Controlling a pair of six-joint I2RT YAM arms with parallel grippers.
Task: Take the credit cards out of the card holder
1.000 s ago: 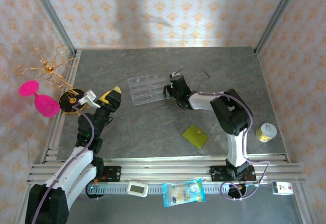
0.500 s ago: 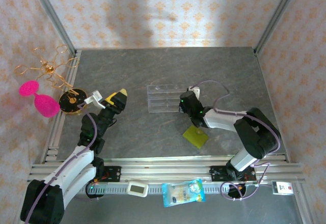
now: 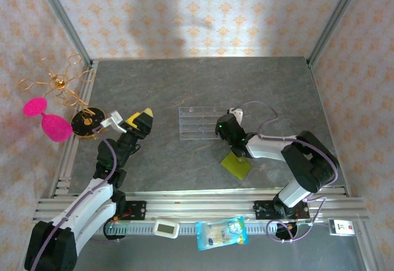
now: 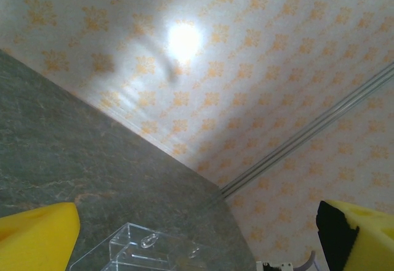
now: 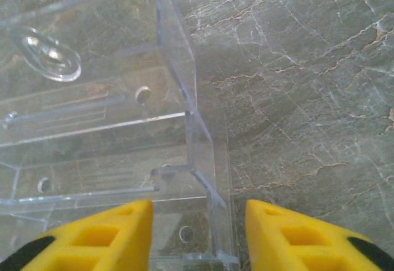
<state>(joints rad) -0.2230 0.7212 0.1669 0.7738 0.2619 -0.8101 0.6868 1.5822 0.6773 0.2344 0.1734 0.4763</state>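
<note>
Left tool, left of centre: spread wide, empty, likely parked clear of work. Clear tray mid-frame. Right tool: parted astride tray's right wall, gripping nothing. Card holder flat on tabletop, lower right of centre, untouched.

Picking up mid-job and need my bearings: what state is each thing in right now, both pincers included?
card holder, lying flat on the table, looks folded shut.
clear tray, flat on the table, compartments look empty.
left pincer, wide open, holding nothing.
right pincer, open, fingers either side of the clear tray's end wall.
</note>
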